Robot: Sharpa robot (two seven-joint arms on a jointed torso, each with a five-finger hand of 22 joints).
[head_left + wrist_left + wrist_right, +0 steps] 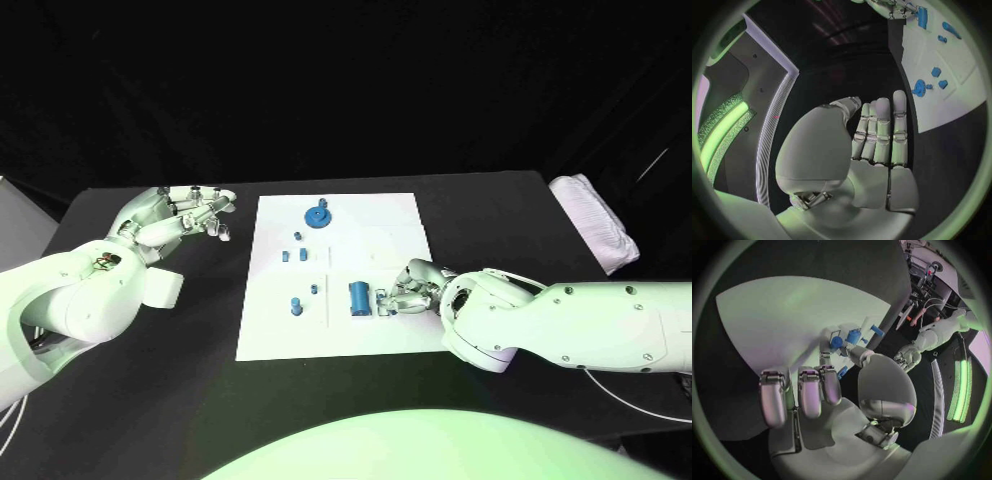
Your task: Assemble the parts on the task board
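right hand (832, 385) pinches a blue part (837, 342) — plain from its wrist.

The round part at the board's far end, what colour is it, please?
Blue round part, clearest in the head view.

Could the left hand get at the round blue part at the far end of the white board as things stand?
Probably yes. The left hand is off the board's left edge, fingers apart and holding nothing, with bare table between it and the round blue part.
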